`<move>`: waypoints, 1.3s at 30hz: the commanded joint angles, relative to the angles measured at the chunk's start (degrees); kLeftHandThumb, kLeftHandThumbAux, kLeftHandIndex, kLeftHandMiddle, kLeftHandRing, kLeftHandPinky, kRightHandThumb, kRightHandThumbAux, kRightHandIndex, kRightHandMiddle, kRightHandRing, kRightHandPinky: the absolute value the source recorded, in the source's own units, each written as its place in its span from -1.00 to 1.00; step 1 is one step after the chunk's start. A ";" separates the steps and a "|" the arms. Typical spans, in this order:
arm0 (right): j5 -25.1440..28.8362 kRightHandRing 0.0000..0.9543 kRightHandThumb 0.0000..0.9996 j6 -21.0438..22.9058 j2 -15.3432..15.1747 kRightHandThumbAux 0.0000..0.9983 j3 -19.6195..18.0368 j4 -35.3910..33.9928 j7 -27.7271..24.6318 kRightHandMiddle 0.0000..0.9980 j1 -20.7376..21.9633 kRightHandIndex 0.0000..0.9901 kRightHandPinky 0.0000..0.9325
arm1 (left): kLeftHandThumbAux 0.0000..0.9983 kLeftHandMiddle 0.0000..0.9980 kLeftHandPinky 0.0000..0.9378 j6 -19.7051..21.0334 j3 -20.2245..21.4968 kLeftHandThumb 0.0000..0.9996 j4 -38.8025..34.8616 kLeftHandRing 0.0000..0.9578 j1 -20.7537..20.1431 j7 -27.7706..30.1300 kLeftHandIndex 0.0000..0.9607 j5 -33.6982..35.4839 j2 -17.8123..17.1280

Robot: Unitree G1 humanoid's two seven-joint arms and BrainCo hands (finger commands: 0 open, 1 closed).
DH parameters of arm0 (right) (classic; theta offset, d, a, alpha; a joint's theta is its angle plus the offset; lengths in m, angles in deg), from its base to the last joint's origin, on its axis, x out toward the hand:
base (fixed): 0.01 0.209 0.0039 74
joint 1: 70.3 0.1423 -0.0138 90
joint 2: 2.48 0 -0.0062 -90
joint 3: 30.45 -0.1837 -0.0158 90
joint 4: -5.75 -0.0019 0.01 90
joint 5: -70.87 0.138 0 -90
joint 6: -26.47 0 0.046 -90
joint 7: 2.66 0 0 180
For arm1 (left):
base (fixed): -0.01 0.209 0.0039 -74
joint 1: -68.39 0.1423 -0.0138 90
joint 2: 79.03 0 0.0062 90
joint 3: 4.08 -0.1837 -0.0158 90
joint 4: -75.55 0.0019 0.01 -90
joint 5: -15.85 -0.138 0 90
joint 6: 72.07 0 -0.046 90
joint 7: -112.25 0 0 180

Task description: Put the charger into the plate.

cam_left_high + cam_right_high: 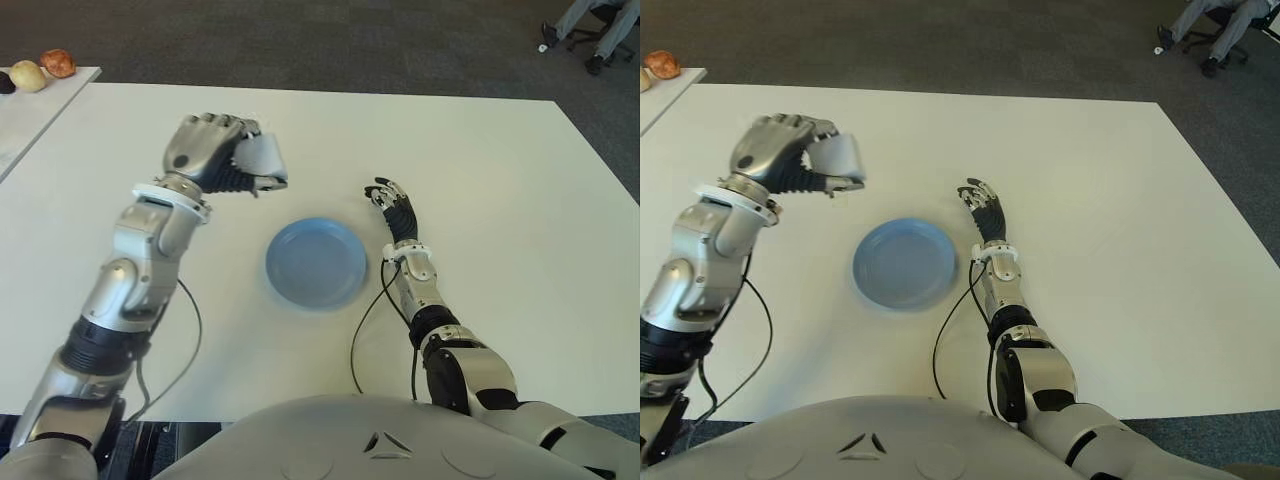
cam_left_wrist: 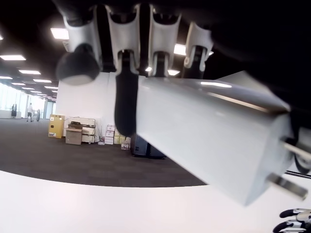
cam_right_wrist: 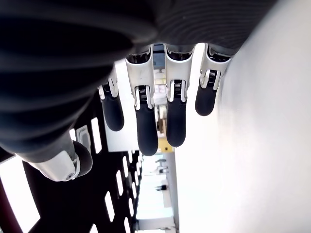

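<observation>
A white charger (image 1: 262, 157) is held in the left hand (image 1: 210, 150), up above the white table (image 1: 480, 180). The fingers (image 2: 126, 92) are curled tight around the charger's blocky body. In the left wrist view, two metal prongs (image 2: 286, 187) are seen sticking out of one end of the charger. From the blue plate (image 1: 316, 262), the charger is found at about 11 o'clock, close by but not over the plate. Nothing is seen inside the plate, which is lying flat on the table in front of the robot.

The right hand (image 1: 393, 205) is seen at about 2 o'clock from the plate, just beside its rim. Its fingers (image 3: 146, 121) are stretched out loose, and nothing is held in them. A black cable (image 1: 365, 320) is seen hanging by the right forearm.

At the far left, three round fruits (image 1: 35, 70) are seen on another white table (image 1: 30, 115). At the far right corner, a person's legs (image 1: 590, 20) and a chair are seen on the dark carpet (image 1: 350, 40).
</observation>
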 commanded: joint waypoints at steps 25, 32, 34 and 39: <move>1.06 -0.60 -1.00 3.54 1.82 0.10 -0.69 0.92 0.66 -0.52 -3.69 -0.71 -0.67 | 0.40 0.74 0.81 -5.71 -12.56 0.50 11.33 0.80 2.91 -4.39 -0.08 -4.22 9.33; 1.42 -0.61 -1.00 3.60 2.10 0.13 -0.85 0.21 0.51 -0.55 -4.02 -0.72 -0.65 | 0.40 0.72 0.78 -6.54 -13.39 0.50 12.68 0.78 3.31 -4.95 -0.08 -4.45 10.16; 1.53 -0.62 -1.00 3.57 2.22 0.14 -0.94 -0.09 0.48 -0.57 -4.17 -0.73 -0.66 | 0.40 0.72 0.80 -6.78 -13.72 0.50 12.97 0.78 3.57 -5.10 -0.08 -4.38 10.34; 1.77 -0.69 -1.00 3.52 2.44 0.15 -1.11 -0.85 0.37 -0.64 -4.59 -0.77 -0.69 | 0.40 0.72 0.82 -7.31 -14.02 0.50 13.55 0.78 4.02 -5.46 -0.08 -4.23 10.52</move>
